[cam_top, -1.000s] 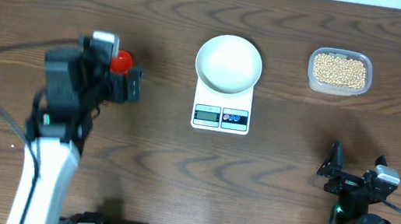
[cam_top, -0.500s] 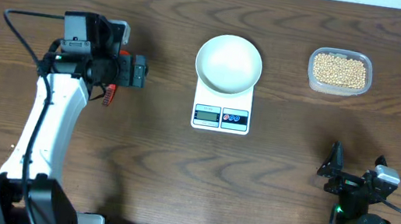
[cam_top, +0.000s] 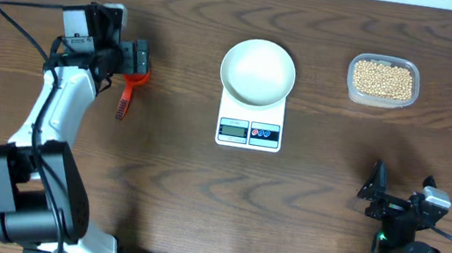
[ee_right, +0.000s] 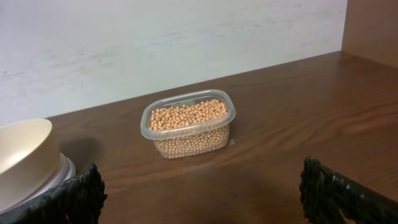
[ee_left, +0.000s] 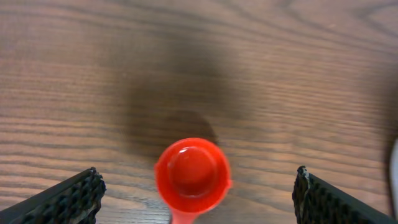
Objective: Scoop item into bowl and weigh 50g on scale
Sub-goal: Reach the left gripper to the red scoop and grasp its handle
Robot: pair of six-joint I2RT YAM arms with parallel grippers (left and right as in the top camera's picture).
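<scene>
At the left of the surface [cam_top: 164, 189], the left tool [cam_top: 138, 59] hangs over a red scoop [cam_top: 123, 105], its jaws spread wide to either side of the cup and holding nothing. In the middle, the white bowl [cam_top: 258, 71] sits on the scale [cam_top: 249, 132]. Far right, a clear tub [cam_top: 349, 80] holds the beans [cam_top: 382, 79]. Near right, the right tool [cam_top: 374, 192] is wide and empty.

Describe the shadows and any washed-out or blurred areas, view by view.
Overhead: the round white bowl looks washed out. Left wrist: a soft dark shadow lies on the wooden table beyond the round red plastic scoop. Right wrist: the clear plastic tub of tan beans is sharp.
</scene>
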